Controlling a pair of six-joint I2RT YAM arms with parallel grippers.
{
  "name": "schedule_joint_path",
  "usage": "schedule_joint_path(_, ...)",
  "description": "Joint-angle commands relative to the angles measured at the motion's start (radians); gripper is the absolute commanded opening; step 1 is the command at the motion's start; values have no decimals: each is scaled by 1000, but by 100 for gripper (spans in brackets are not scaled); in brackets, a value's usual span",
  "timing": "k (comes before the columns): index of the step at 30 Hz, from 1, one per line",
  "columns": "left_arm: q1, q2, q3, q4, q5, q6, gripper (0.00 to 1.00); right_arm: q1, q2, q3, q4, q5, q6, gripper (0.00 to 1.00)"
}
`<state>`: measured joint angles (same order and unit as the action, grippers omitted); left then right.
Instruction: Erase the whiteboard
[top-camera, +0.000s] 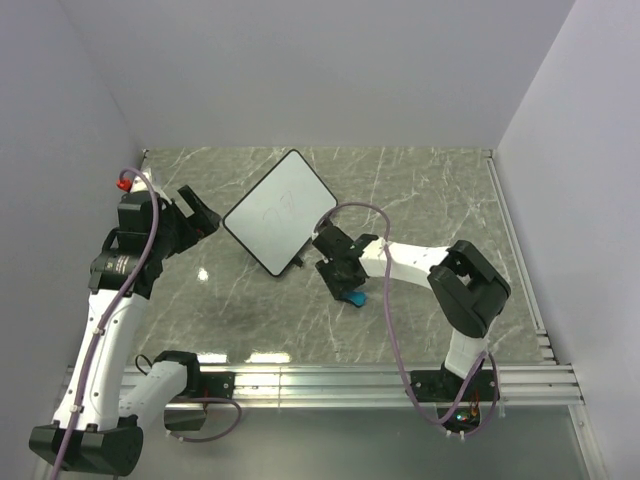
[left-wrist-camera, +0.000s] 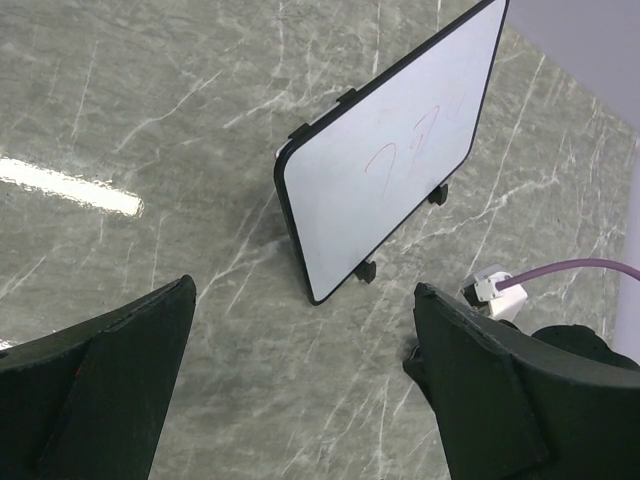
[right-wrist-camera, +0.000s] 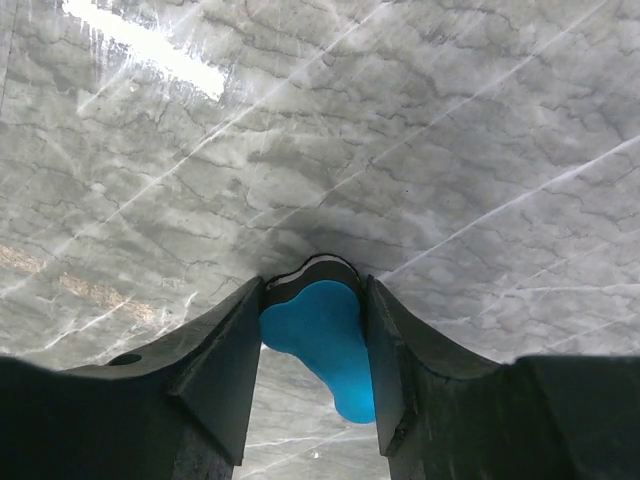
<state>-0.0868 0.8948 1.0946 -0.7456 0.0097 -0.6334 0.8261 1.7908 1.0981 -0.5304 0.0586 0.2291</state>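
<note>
Here the whiteboard (top-camera: 279, 211) rests on a grey-veined table (top-camera: 430, 200) between pale walls (top-camera: 300, 70).

In the overhead view the whiteboard (top-camera: 279, 211) sits on the table (top-camera: 430, 190) just above the centre of the frame, one corner pointing to the top. The left gripper (top-camera: 204, 216) is just left of it. The right gripper (top-camera: 347, 288) is near its lower right, with the eraser (top-camera: 357, 297) between its fingers.
</note>
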Motion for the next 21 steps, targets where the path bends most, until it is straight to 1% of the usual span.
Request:
schedule_joint_path(1,-4,-7,22,35,-7,-11,96,-16,68,2,-37,-5,-10,40)
schedule_joint_path(2,-4,-7,19,35,-7,-11,97,-21,77,6,-46,0,-7,34)
schedule_joint_path(4,-4,-10,13,37,-7,-11,96,-36,88,26,-59,12,-2,25)
schedule_joint_path(5,-5,-8,13,37,-7,-9,96,-57,97,37,-75,21,9,10)
schedule_joint_path(6,-5,-11,11,35,-7,-9,96,-70,104,48,-86,38,18,5)
schedule_joint_path(8,-4,-13,13,32,-7,-8,96,-120,107,75,-103,50,56,0)
schedule_joint_path(10,-4,-14,19,31,-34,-2,96,-160,94,86,-103,35,120,0)
schedule_joint_path(12,-4,-13,24,29,-37,6,96,-218,78,85,-82,-23,171,0)
schedule_joint_path(13,-4,-10,25,29,-36,5,96,-234,73,85,-74,-38,220,0)
schedule_joint_path(15,-4,-8,25,26,-30,8,96,-260,71,97,-66,-55,263,0)
schedule_joint_path(16,-4,-8,25,25,-27,11,96,-260,74,124,-71,-55,282,19)
schedule_joint_path(17,-4,-8,25,25,-25,11,96,-260,76,143,-77,-55,283,33)
schedule_joint_path(19,-4,-13,25,17,-22,12,96,-260,64,189,-75,-52,299,53)
schedule_joint_path(20,-5,-16,27,14,-25,15,96,-260,52,203,-79,-42,299,71)
schedule_joint_path(21,-4,-17,28,5,-28,18,96,-262,50,241,-86,-30,299,77)
